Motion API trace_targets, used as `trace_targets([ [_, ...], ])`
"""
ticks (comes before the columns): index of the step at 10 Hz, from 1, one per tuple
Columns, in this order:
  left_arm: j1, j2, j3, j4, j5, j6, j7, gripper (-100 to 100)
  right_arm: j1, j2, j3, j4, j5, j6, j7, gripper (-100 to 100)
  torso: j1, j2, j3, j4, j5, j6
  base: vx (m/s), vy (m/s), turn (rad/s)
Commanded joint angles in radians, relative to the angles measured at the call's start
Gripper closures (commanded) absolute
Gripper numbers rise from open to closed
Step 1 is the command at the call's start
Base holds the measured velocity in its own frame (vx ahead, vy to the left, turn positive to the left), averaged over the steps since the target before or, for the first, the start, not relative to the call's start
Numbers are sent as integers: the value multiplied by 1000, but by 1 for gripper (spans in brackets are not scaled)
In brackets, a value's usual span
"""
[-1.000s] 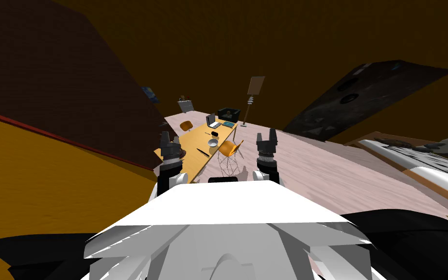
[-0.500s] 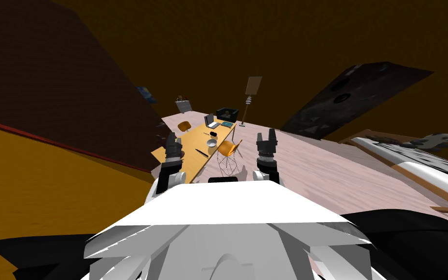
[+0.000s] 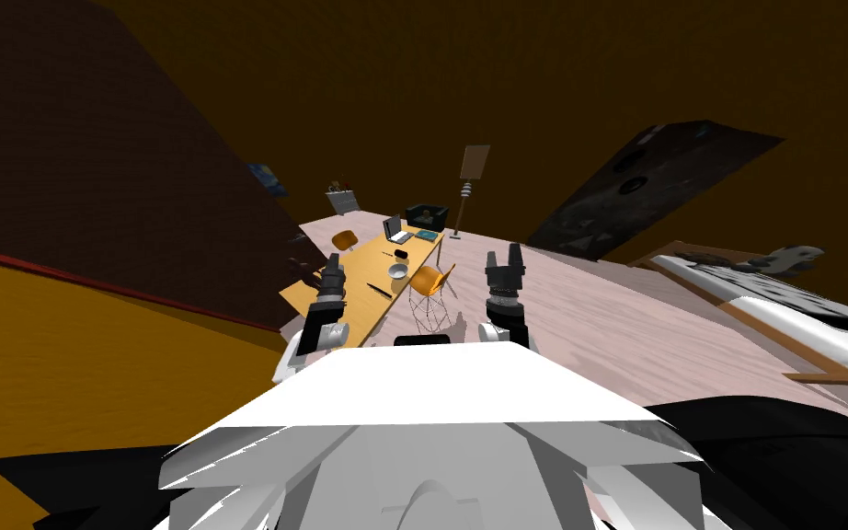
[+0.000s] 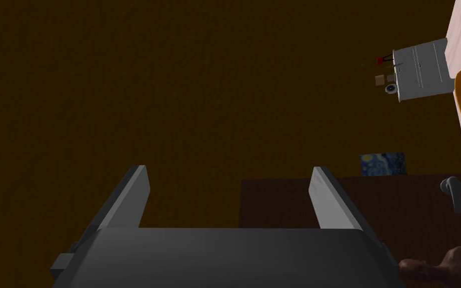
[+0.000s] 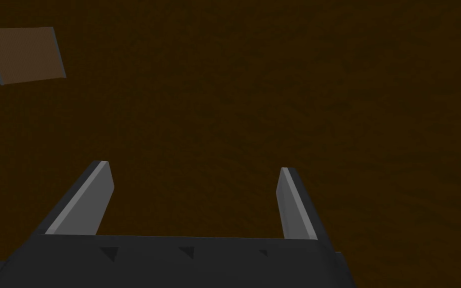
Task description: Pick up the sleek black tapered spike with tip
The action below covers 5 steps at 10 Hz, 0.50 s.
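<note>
Left jaws: open, the two grey fingers (image 4: 135, 196) stand apart with nothing between them. In the head view they are raised at the near left edge of the desk (image 3: 358, 311).

Right jaws: open as well, fingers (image 5: 93, 196) apart and empty. They are held up over the pale floor (image 3: 597, 313), to the right of the desk.

Desk: long, with a yellow-orange top, running away from me.

Spike (image 3: 379, 289): thin and black, lying flat on the desk top, slanted across it about midway along. It lies beyond the left jaws and to their right, near but apart. It is well to the left of the right jaws, with an orange chair (image 3: 432, 281) on a wire base standing between them. Neither pair touches it.

Past the spike, in order along the desk:
- light bowl (image 3: 398, 270), just beyond the spike
- small black cup (image 3: 403, 253)
- open laptop (image 3: 395, 228)
- teal book (image 3: 428, 236) at the far end

A second orange chair (image 3: 344, 240) stands at the desk's left side.

Farther off: a dark boxy thing (image 3: 427, 217) behind the desk's far end, kind not readable. A floor lamp (image 3: 474, 164) with a flat brown shade stands beside it. A white cabinet (image 3: 343, 200) stands by the far wall, and a blue painting (image 3: 266, 179) hangs on the dark left wall.
</note>
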Motion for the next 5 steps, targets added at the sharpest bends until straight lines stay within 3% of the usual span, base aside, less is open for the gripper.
trace_targets([
  [1,-9,3,2,7,-2,30,-17,-100,0,0,0,0,0,0,0,0,0,0,0,0,0,0,2,-2,-35],
  [2,-33,18,14,43,0,70,-42,-100,0,0,0,0,0,0,0,0,0,0,0,0,0,0,2,-5,-72],
  [5,-57,32,26,82,3,113,-68,-100,0,0,0,0,0,0,0,0,0,0,0,0,0,0,3,-4,-57],
])
